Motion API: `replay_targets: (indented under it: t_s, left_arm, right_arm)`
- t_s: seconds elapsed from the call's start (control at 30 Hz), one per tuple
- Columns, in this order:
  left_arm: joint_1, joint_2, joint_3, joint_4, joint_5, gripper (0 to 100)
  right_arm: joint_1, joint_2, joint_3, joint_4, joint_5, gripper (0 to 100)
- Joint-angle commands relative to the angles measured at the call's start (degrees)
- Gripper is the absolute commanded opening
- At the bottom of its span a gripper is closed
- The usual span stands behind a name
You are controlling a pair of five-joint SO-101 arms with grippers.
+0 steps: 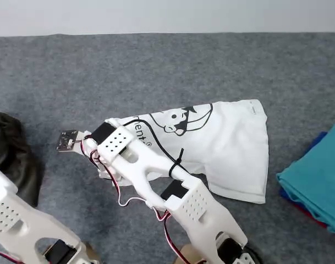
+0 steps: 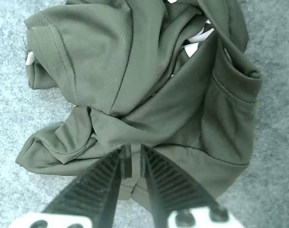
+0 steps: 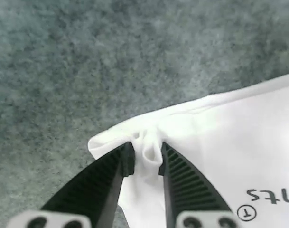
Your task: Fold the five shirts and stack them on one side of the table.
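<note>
A white shirt with a black drawing lies spread in the middle of the grey table. My right gripper is shut on the white shirt's corner, pinching a small fold of cloth; in the high view that gripper sits at the shirt's left end. A crumpled dark green shirt lies at the table's left edge. My left gripper hangs over its near hem, shut with only a thin slit between the fingers.
A stack of folded shirts, teal on top with blue and red beneath, sits at the right edge. Bare grey carpet stretches across the far half of the table. The left arm's white body fills the near left corner.
</note>
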Motion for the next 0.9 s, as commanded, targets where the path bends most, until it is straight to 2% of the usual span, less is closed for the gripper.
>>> replay_targets:
  t_s: [0.0,0.1,0.5,0.87]
  left_arm:
    - [0.6,-0.8,-0.2,-0.6,0.3,4]
    - [0.6,-0.8,-0.2,-0.6,0.3,4]
    - [0.7,-0.8,-0.2,-0.6,0.3,4]
    - [0.7,-0.8,-0.2,-0.6,0.3,4]
  right_arm:
    - [0.8,-3.5,-2.9,0.7,0.5,12.4]
    - [0.7,-3.5,-2.9,1.6,0.3,15.9]
    - [0.8,-5.1,-6.9,2.0,0.5,15.9]
    - [3.8,-5.0,-6.9,1.5,2.5,15.8]
